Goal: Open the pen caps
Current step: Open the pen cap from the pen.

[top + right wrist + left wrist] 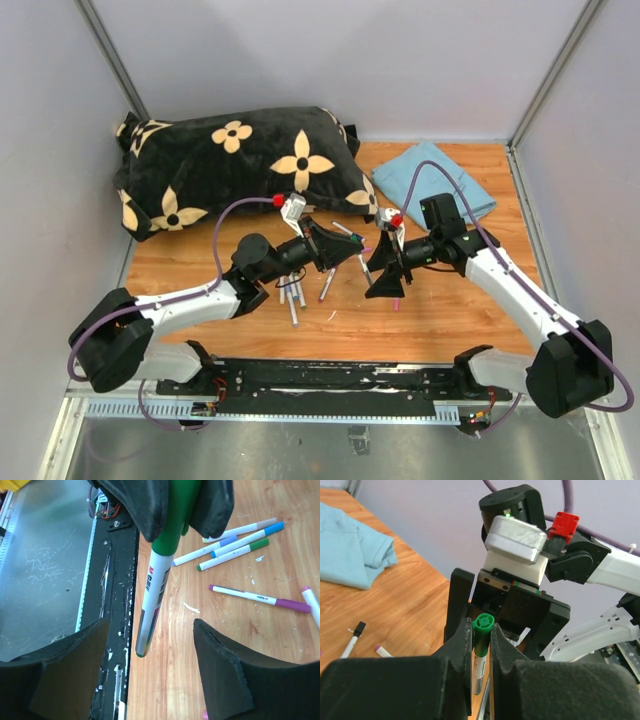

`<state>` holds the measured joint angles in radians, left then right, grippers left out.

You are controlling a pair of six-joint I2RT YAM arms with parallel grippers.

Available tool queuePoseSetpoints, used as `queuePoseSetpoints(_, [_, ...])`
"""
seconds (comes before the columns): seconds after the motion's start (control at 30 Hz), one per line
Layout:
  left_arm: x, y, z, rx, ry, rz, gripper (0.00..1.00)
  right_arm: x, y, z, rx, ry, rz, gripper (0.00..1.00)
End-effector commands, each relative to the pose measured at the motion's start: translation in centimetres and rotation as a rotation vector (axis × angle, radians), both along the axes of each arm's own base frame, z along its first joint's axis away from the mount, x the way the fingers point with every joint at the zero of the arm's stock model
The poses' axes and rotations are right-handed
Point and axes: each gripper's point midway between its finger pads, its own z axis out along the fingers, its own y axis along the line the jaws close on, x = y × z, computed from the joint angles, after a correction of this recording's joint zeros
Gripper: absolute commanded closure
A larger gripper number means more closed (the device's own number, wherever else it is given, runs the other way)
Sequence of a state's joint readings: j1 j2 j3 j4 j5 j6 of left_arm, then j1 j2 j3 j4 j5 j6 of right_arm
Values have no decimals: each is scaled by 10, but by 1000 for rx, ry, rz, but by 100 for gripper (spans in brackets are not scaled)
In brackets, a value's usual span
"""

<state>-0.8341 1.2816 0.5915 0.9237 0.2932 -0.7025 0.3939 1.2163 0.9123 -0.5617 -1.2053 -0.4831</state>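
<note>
My left gripper [481,626] is shut on the green cap [483,630] of a white-barrelled pen [152,600] and holds it off the table. In the right wrist view the pen's barrel hangs down from the left gripper's fingers [145,505] into the gap of my right gripper [150,621], which is open and not touching it. In the top view the two grippers meet over the table's middle, left [345,248] and right [388,280]. Several capped pens lie loose on the wood [295,295], with blue [274,528], green [259,543] and purple [292,605] caps, and one black cap [359,628].
A black pillow with cream flowers [230,165] lies at the back left. A folded blue cloth [440,185] lies at the back right. The black base rail [330,378] runs along the table's near edge. Grey walls close in the sides and back.
</note>
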Motion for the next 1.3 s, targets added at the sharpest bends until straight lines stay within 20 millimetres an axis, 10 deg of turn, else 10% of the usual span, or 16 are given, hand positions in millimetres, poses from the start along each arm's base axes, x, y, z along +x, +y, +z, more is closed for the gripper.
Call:
queuePoseSetpoints(0.0, [-7,3,11,-77,-3,2,100,-3,8,25,85,-62,5,25])
queuePoseSetpoints(0.33, [-4,1,8,-126,35,48,100,14,14,24,128,-60,-116,37])
queuePoseSetpoints(0.6, [5,12,9,-146,29,133,100,13,15,25,132,-28,-108,99])
queuePoseSetpoints(0.87, [71,95,81,-256,-60,476,100,6,17,16,121,53,-63,100])
queuePoseSetpoints(1.03, [79,130,122,-311,-120,585,100,6,18,13,114,68,-58,99])
queuePoseSetpoints(1.27, [68,122,73,-164,-50,525,100,40,-13,1,-126,-194,-213,95])
